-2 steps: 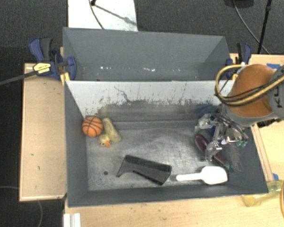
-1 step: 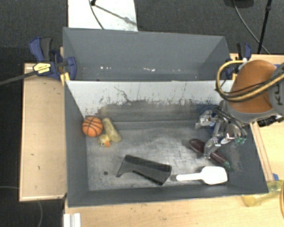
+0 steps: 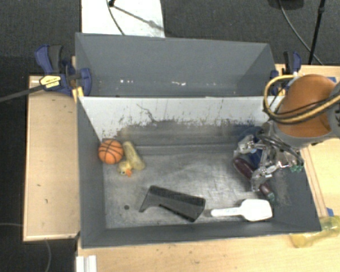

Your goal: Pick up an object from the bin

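Ball (image 3: 110, 151) lies left in the bin (image 3: 175, 123), wedge (image 3: 173, 203) and spatula (image 3: 243, 211) front, pincer (image 3: 264, 173) right.

Far left, touching: orange ball (image 3: 110, 151) and yellowish toy (image 3: 131, 160). Along the front, black angled block (image 3: 173, 203), white spoon (image 3: 243, 211) just beside it.

No legible text, labels, brands, numbers or signs recorded anywhere on the bin (image 3: 175, 118) or its contents.

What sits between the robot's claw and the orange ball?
In the camera view, a small yellow toy beside the ball, then bare bin floor.
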Controlling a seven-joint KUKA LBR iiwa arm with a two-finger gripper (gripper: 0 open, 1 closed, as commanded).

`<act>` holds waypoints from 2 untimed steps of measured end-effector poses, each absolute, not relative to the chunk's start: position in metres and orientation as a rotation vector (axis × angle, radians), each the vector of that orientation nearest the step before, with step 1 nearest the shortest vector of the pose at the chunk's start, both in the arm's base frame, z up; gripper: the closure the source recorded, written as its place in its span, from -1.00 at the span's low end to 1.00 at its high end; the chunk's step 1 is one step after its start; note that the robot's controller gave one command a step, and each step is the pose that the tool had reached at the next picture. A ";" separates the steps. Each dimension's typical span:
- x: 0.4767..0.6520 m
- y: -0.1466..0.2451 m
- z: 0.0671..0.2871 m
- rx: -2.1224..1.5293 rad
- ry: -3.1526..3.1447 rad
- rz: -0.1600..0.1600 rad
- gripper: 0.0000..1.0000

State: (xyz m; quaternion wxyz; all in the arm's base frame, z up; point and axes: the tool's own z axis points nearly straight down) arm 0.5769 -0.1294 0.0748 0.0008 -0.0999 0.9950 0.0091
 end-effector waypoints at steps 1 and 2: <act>0.580 -0.126 0.071 -0.061 3.145 0.041 -1.00; 0.581 -0.132 0.072 -0.047 3.136 0.027 1.00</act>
